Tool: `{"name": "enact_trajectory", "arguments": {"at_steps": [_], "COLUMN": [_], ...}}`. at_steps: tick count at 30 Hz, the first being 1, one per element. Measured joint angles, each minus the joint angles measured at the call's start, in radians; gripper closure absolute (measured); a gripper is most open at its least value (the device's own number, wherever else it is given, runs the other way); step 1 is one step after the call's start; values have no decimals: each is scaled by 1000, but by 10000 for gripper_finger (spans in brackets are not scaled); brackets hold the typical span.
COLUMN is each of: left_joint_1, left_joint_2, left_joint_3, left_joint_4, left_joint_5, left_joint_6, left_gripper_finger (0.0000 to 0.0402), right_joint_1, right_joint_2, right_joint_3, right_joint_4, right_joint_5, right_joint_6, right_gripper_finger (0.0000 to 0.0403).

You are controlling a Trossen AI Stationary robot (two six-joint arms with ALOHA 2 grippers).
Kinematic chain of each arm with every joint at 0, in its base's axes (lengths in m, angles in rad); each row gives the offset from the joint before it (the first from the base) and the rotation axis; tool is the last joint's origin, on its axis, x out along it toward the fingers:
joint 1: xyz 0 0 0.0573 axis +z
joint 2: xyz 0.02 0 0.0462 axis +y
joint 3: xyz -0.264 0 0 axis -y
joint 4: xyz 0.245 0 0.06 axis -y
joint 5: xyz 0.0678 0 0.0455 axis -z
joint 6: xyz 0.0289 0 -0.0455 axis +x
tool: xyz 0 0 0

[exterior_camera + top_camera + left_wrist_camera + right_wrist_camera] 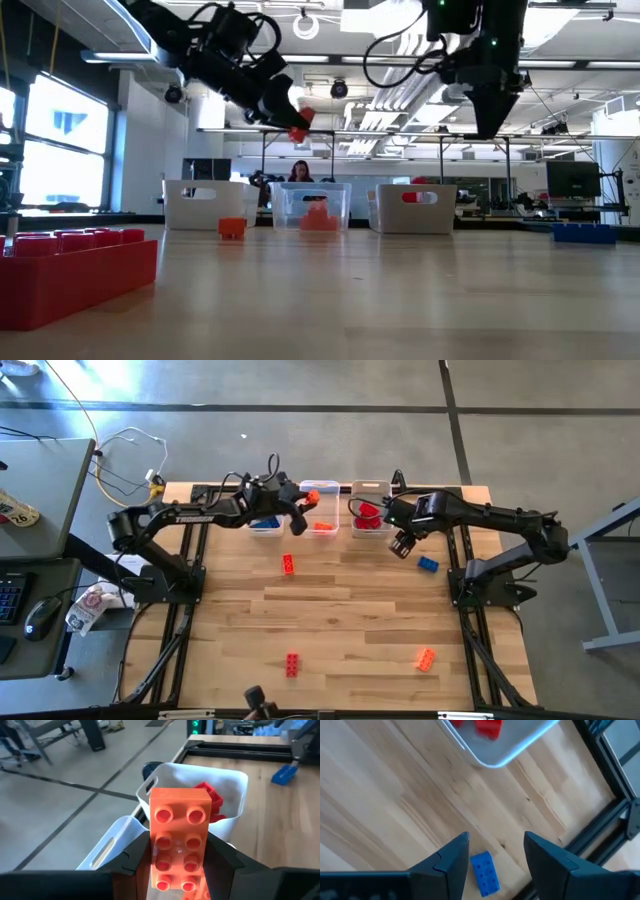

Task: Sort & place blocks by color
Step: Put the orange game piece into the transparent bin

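Observation:
My left gripper (303, 497) is shut on an orange block (180, 840) above the far row of three clear bins. It hangs over the middle bin (321, 523), which holds orange blocks. The left bin (265, 523) holds blue blocks and the right bin (371, 518) holds red ones. My right gripper (494, 851) stands open and points down. It is in front of the right bin, above the table and beside a blue block (485, 873) that lies flat on the wood, and it touches nothing. My left gripper pinches the orange block's two long sides (154, 862) between its two fingers, at the end nearer the wrist. The fingers come from the table's left, slanting a little down, and lie along the block. The block sticks out ahead of them, lifted clear above the bins.
Loose on the table lie an orange block (288, 564) at mid-left, a red block (292, 664) near the front, and an orange block (426, 658) at front right. In the low view a large red block (75, 270) sits close to the camera.

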Motion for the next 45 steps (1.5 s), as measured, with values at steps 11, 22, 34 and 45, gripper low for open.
{"name": "enact_trajectory", "arguments": {"at_steps": [11, 22, 34, 45], "left_joint_1": [46, 63, 70, 71], "left_joint_2": [107, 211, 261, 261], "left_joint_3": [36, 48, 48, 48], "left_joint_4": [1, -3, 0, -1], "left_joint_5": [87, 135, 130, 132], "left_joint_6": [1, -9, -2, 17], "left_gripper_finger": [281, 273, 272, 230], "right_joint_1": [-3, -3, -3, -3], "right_joint_2": [1, 1, 1, 1], "right_joint_3": [0, -104, -286, -382], "right_joint_4": [-65, -75, 22, 101], "right_joint_5": [-46, -86, -126, -128], "right_joint_6": [5, 31, 30, -20], "right_gripper_finger": [196, 196, 196, 196]}}
